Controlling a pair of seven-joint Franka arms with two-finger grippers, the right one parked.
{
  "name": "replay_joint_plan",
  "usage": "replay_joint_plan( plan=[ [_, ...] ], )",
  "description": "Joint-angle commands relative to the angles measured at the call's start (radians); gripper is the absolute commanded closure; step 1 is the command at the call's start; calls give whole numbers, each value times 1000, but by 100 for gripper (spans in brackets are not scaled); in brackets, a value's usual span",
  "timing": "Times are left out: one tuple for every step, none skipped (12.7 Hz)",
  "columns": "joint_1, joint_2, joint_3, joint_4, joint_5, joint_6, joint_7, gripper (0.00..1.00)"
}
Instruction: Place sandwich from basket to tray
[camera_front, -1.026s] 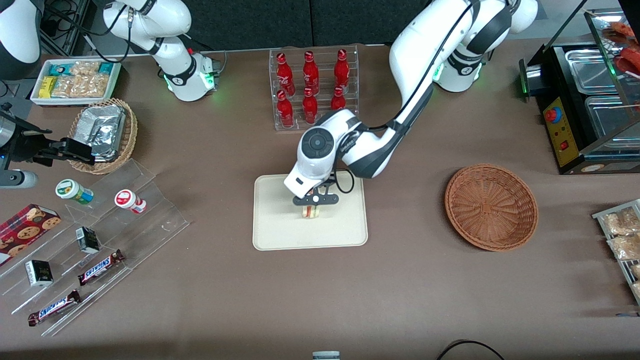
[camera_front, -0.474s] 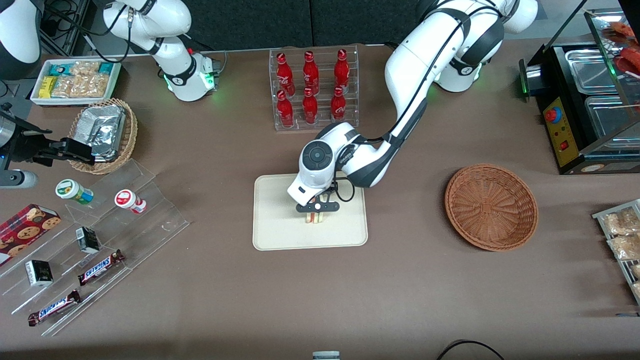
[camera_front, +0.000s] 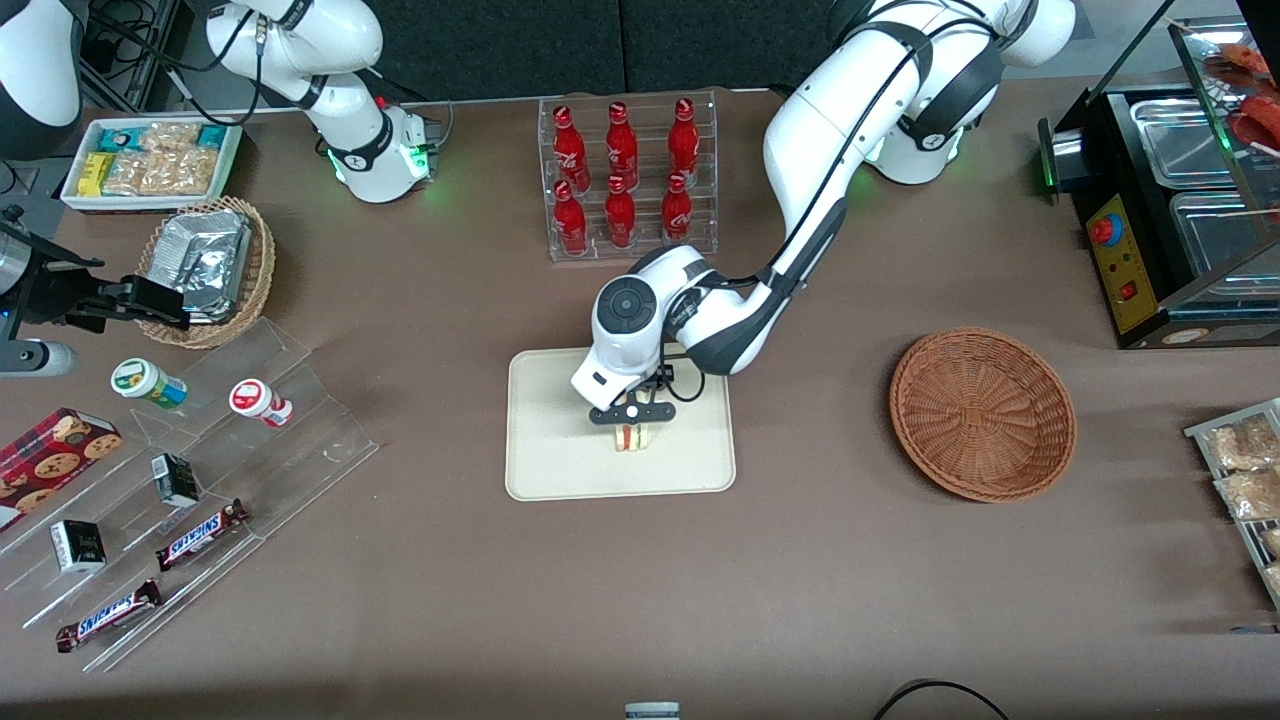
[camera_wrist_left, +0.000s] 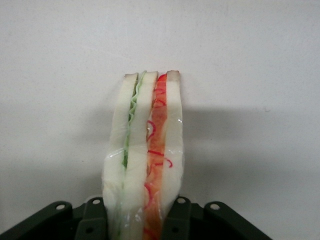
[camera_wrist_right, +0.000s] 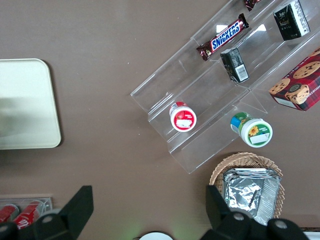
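Observation:
The sandwich (camera_front: 631, 437), a white-bread wedge with green and red-orange layers, stands on edge in the middle of the cream-white tray (camera_front: 560, 470). In the left wrist view the sandwich (camera_wrist_left: 145, 150) rests against the tray's surface (camera_wrist_left: 250, 60), pinched between the two dark fingers (camera_wrist_left: 176, 220). My left gripper (camera_front: 631, 420) is shut on the sandwich, low over the tray. The reddish-brown wicker basket (camera_front: 982, 412) sits empty on the table toward the working arm's end, well apart from the tray.
A clear rack of red bottles (camera_front: 625, 175) stands farther from the front camera than the tray. A clear stepped display with snack bars (camera_front: 190, 480) and a tan basket of foil packets (camera_front: 208, 262) lie toward the parked arm's end. A black warmer (camera_front: 1170, 200) stands beside the working arm.
The left gripper has come down with the sandwich, from a little above the tray to the tray's surface. The arm's elbow has shifted slightly toward the bottle rack.

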Motion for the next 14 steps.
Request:
replay_joint_plan(
  plan=[
    [0, -53, 5, 14, 11, -65, -63, 0],
    [7, -88, 5, 12, 6, -121, -66, 0],
    [32, -129, 5, 5, 3, -202, -65, 0],
    [61, -181, 2, -18, -5, -268, -59, 0],
    [101, -255, -3, -70, -37, -297, -50, 0],
    [144, -343, -3, -148, -84, -302, -42, 0],
    [187, -457, -4, -251, -116, -304, 11, 0],
    [239, -570, -3, -350, -147, -304, 108, 0],
    [300, -666, -3, -433, -185, -308, 198, 0],
    [355, -753, -1, -506, -208, -330, 296, 0],
    [406, -813, 0, -544, -215, -368, 373, 0],
    [467, -853, 0, -558, -216, -423, 460, 0],
    [516, -870, 2, -559, -216, -475, 545, 0],
    [562, -886, 4, -559, -216, -509, 626, 0]
  ],
)
